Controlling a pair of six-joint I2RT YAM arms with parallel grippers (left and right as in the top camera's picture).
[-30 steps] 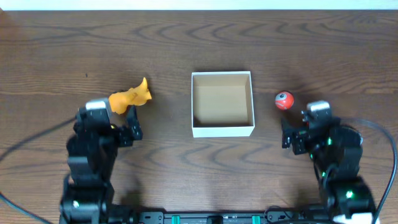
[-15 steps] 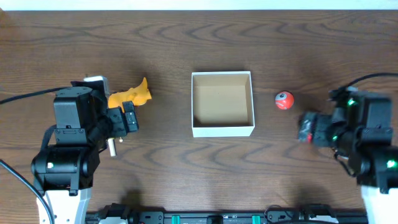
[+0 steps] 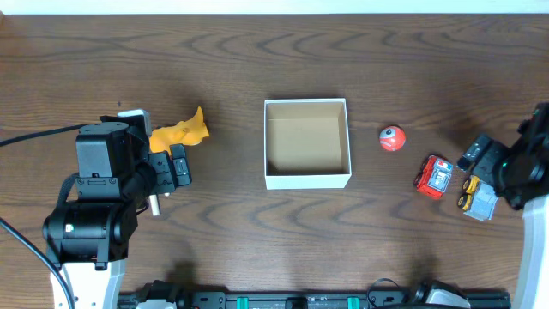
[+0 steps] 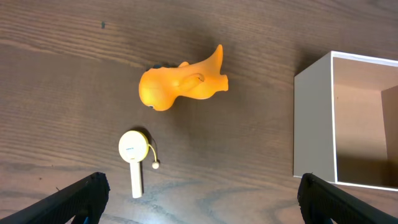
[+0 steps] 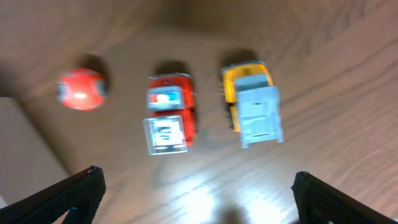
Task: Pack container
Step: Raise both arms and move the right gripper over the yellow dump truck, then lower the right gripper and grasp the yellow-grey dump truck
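Note:
The container [image 3: 307,180], a square white box with a brown inside, stands empty at the table's middle; its left wall shows in the left wrist view [image 4: 313,124]. An orange animal toy [image 3: 180,133] [image 4: 183,84] lies left of it. A red ball [image 3: 392,138] [image 5: 81,89], a red car [image 3: 435,176] [image 5: 169,115] and a yellow truck [image 3: 477,197] [image 5: 254,106] lie to its right. My left gripper [image 3: 171,167] [image 4: 199,199] is open and empty above the wood, short of the orange toy. My right gripper [image 3: 491,167] [image 5: 199,199] is open and empty above the cars.
A small white round-headed stick toy [image 4: 137,158] [image 3: 154,202] lies on the wood near the left gripper. The right arm reaches to the overhead view's right edge. The right wrist view is blurred.
Both arms rose from the front edge. The right arm then swung right, uncovering the red car and yellow truck. The left arm has held still for the last half second.

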